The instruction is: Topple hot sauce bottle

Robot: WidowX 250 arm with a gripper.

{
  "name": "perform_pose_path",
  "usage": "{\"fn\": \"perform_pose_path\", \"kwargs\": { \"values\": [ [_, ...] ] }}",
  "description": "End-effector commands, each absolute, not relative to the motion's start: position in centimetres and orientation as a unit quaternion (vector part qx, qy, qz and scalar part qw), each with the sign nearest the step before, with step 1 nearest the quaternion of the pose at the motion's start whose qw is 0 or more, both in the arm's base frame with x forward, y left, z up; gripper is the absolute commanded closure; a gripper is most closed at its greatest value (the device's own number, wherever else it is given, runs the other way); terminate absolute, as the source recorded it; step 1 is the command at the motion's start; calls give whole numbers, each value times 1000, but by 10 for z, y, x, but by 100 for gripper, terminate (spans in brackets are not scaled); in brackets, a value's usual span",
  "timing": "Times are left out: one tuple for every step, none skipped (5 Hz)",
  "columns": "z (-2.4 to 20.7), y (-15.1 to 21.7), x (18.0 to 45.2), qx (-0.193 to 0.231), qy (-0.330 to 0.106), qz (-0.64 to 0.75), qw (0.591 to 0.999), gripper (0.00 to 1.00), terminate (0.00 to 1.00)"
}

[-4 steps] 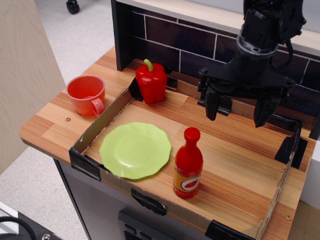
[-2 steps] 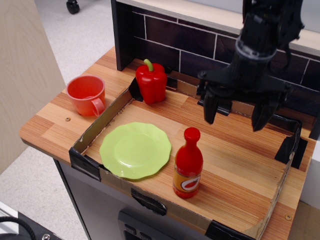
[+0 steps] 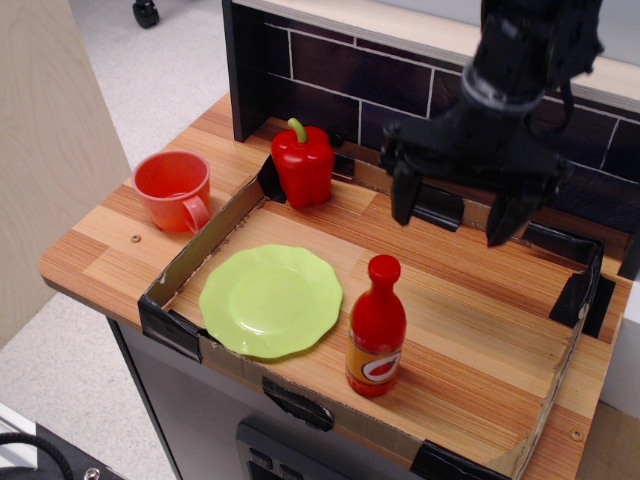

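Note:
The hot sauce bottle (image 3: 377, 327) is glossy red with a round red cap and an orange label band with a white-and-red oval. It stands upright near the front edge of the wooden counter, just right of the green plate. My black gripper (image 3: 453, 213) hangs open above the counter, behind and to the right of the bottle, with its fingertips no higher than the cap. Its two fingers are spread wide, with nothing between them.
A green plate (image 3: 271, 300) lies left of the bottle. A red bell pepper (image 3: 302, 163) stands at the back left. An orange cup (image 3: 176, 189) sits outside the cardboard rim (image 3: 205, 244). A dark tiled wall (image 3: 330, 85) runs along the back.
My gripper has moved left and slightly up, staying open. The bottle, plate, pepper and cup have not moved.

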State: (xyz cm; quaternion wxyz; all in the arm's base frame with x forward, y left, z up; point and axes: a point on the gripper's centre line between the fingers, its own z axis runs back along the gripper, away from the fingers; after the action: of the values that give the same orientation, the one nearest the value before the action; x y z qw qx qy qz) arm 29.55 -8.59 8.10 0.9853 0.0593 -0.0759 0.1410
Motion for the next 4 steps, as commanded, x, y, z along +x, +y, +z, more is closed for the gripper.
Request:
{"fn": "perform_pose_path", "kwargs": {
  "values": [
    [113,-82,271,39,-93,124,987,0,0],
    [116,-82,258,34,-77,115,990,0,0],
    [110,-85,247,32,-74,114,990,0,0],
    [107,-85,240,39,-73,106,991,0,0]
  ]
}}
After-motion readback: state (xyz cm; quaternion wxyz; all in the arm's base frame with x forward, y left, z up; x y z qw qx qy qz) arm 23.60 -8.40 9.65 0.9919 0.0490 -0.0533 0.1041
